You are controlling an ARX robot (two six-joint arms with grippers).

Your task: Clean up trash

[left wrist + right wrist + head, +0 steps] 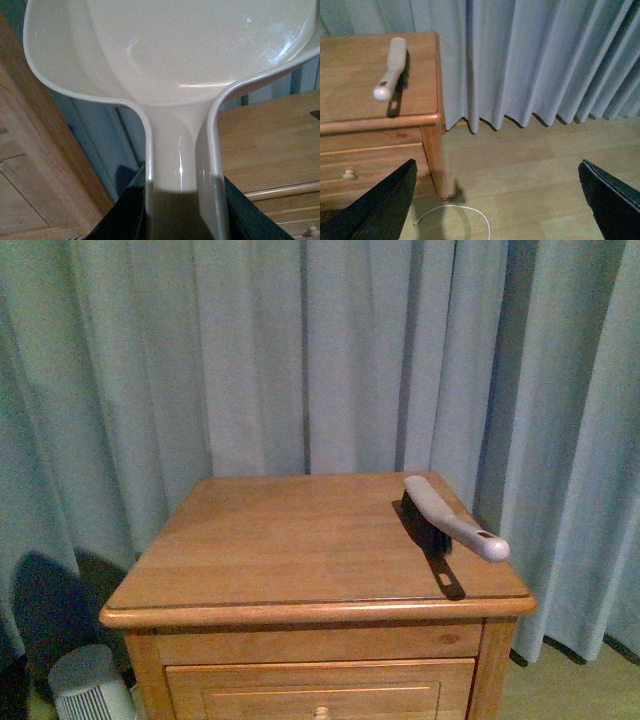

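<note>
Your left fingers (117, 222) are clenched on the handle of the dustpan (190, 55). Its pale scoop fills most of that wrist view, with the wooden bench (270, 140) showing behind it. Your right fingers (380, 205) are spread wide with nothing between them, hanging over the floor (520, 165) near a white cable (455, 212), just off the bench's corner. A brush (455, 517) with a pale handle and dark bristles lies on the bench top near its right edge. A curtain (300, 350) hangs behind. You cannot tell from these views where the trash is.
</note>
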